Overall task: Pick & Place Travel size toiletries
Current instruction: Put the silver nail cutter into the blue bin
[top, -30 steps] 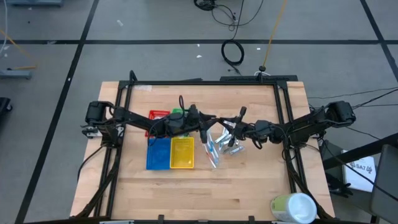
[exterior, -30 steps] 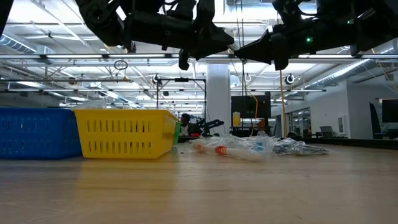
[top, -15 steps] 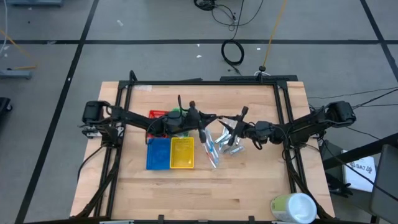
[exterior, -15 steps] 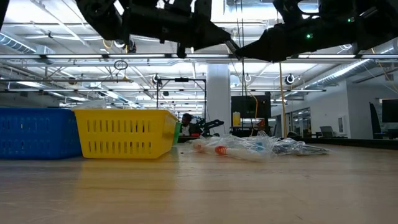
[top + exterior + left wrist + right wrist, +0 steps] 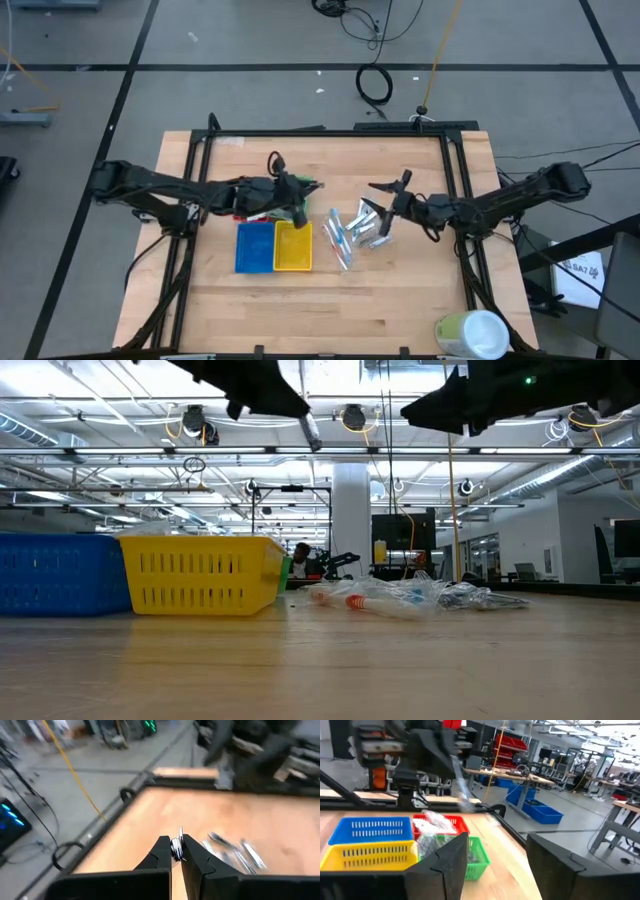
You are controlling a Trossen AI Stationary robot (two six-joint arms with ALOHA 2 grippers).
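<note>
Overhead, the left hand [image 5: 296,203] is gripping a slim silver tube [image 5: 176,846] above the trays [image 5: 292,247]; lowering squarely over one tray before letting go looks wise. The right hand [image 5: 388,217] is hanging open over the pile [image 5: 352,232] on the worktop [image 5: 400,300].

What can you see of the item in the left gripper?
The left gripper is shut on a slim silver tube. Only its metallic-looking end shows, poking out between the fingertips; the rest is hidden. The low view shows it as a thin pale stick slanting down, held high to the right of the yellow tray, touching nothing else.
</note>
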